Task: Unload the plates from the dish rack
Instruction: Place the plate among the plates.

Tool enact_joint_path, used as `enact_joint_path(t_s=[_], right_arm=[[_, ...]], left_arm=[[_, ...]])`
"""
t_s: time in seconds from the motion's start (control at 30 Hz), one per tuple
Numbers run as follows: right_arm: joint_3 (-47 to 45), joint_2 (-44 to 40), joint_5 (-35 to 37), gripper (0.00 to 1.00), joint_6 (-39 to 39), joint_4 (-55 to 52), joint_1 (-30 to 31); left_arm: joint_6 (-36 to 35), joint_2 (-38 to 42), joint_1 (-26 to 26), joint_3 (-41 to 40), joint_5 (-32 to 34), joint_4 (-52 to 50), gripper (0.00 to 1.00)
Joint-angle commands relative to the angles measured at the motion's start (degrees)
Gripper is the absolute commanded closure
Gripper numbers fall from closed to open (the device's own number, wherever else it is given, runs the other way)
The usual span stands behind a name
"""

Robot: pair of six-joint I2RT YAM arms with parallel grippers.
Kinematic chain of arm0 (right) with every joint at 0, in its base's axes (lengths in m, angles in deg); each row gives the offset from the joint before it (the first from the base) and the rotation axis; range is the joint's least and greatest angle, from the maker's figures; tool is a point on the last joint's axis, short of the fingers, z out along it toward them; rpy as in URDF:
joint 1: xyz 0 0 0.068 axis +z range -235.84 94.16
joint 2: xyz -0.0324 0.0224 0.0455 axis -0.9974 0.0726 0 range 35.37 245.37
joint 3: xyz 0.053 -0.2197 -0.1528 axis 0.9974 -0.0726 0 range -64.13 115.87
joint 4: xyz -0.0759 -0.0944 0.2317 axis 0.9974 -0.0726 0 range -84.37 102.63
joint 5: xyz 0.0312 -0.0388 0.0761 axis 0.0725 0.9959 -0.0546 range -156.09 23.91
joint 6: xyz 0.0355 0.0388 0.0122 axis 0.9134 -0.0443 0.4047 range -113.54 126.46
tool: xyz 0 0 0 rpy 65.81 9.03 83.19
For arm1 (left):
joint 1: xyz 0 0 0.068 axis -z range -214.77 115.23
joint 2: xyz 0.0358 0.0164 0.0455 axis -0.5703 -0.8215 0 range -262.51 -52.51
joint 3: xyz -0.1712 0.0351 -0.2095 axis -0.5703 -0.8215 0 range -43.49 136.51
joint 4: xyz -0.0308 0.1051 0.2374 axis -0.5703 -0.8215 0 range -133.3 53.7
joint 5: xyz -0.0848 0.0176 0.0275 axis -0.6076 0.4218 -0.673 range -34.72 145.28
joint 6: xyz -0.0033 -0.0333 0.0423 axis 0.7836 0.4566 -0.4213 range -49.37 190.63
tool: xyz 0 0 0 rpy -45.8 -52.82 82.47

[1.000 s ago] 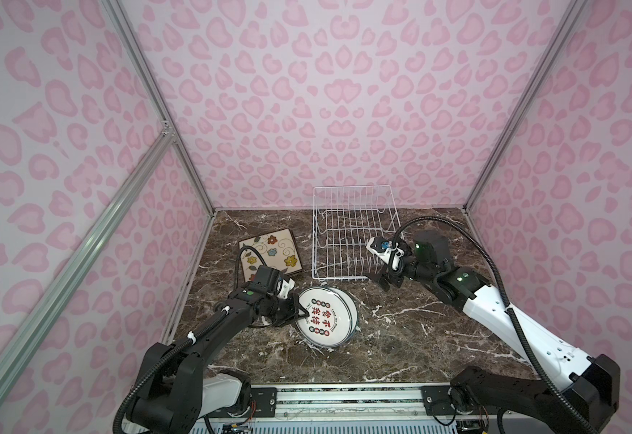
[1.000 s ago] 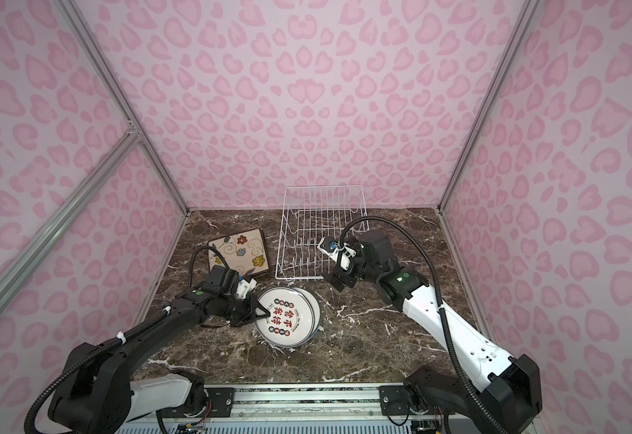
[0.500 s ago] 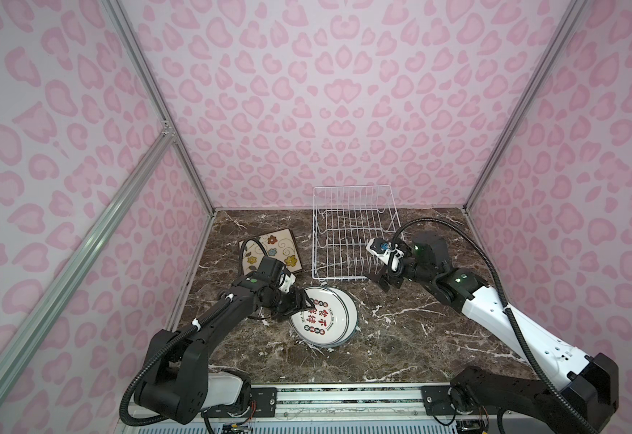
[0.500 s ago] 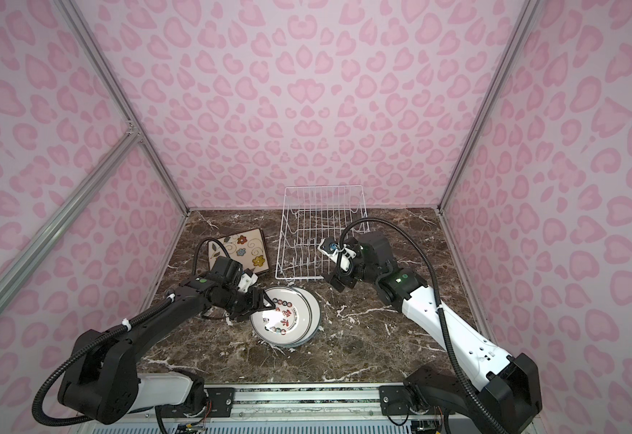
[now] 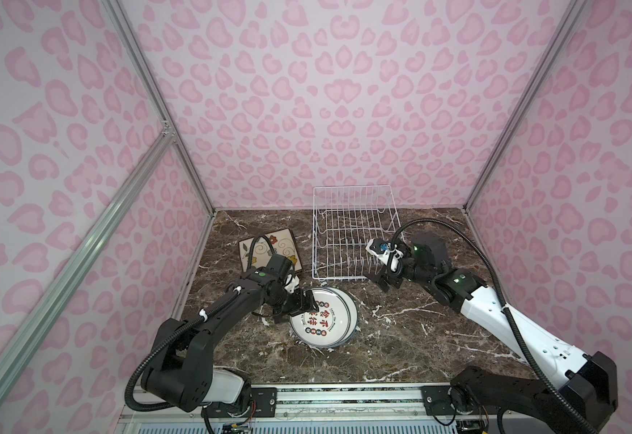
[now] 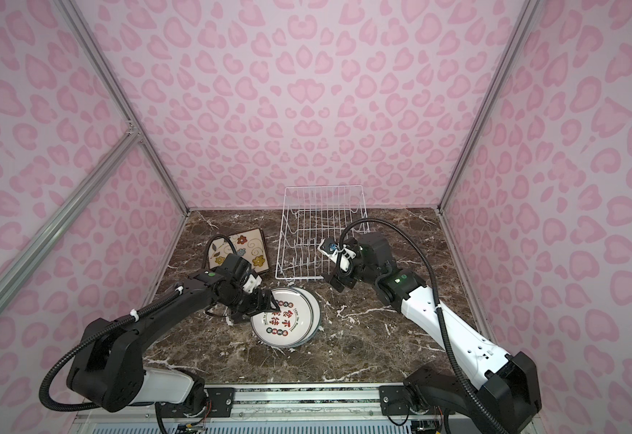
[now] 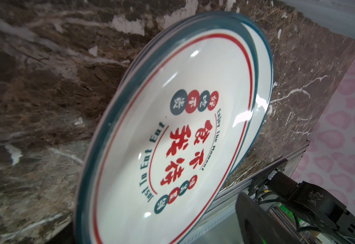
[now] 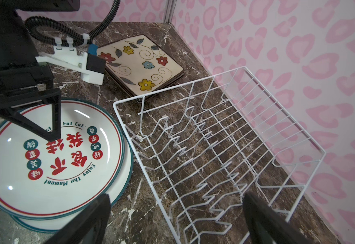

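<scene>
A stack of round white plates [image 5: 325, 319] [image 6: 288, 319] with red and teal print lies flat on the marble in front of the dish rack [image 5: 352, 233] [image 6: 318, 233], which stands empty. My left gripper [image 5: 298, 306] [image 6: 258, 306] is open at the stack's left rim, one finger [image 8: 52, 118] above the top plate's [image 7: 172, 137] face. A stack of square flowered plates [image 5: 269, 248] [image 8: 142, 65] lies left of the rack. My right gripper [image 5: 382, 280] [image 8: 176, 211] hangs open at the rack's [image 8: 214, 137] front right corner, holding nothing.
Pink patterned walls close in the marble table [image 5: 400, 338] on three sides. A metal rail [image 5: 344, 398] runs along the front edge. The left arm's cable [image 5: 258, 244] loops over the square plates.
My left gripper has opened and let go of the top round plate, which has dropped from a tilt to lie flat on the stack. The right arm has not moved.
</scene>
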Motion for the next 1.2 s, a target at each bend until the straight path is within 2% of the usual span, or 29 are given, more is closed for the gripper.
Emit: enact_joint_path(t_s=[0.0, 0.47, 0.77, 0.87, 0.97, 1.03, 1.17], right_arm=[[-0.1, 0.2, 0.1, 0.01, 0.5, 2.3, 0.0], [-2.7, -2.0, 2.6, 0.00, 1.1, 3.0, 0.1], [-2.7, -2.5, 3.4, 0.00, 2.5, 4.2, 0.0], [-3.3, -3.5, 6.1, 0.00, 4.1, 6.1, -0.2], [-5.0, -6.2, 18.5, 0.01, 9.8, 12.0, -0.6], [-6.7, -8.4, 24.0, 0.01, 14.0, 16.4, -3.6], [-11.1, -12.4, 28.6, 0.00, 26.0, 20.7, -13.1]], left_arm=[[0.3, -1.7, 0.6, 2.0, 0.5, 0.1, 0.06], [-3.2, -5.7, 0.8, 5.6, 3.3, -3.0, 0.04], [-6.0, -4.4, 0.7, 9.6, 8.7, -9.0, 0.03], [-6.7, -2.0, 0.7, 12.2, 12.8, -10.3, 0.03], [-9.6, 2.4, 0.6, 15.6, 17.1, -9.7, 0.03], [-12.0, 6.5, 0.6, 17.3, 22.1, -8.2, 0.03], [-16.1, 14.4, 0.5, 15.2, 35.5, -1.6, 0.03]])
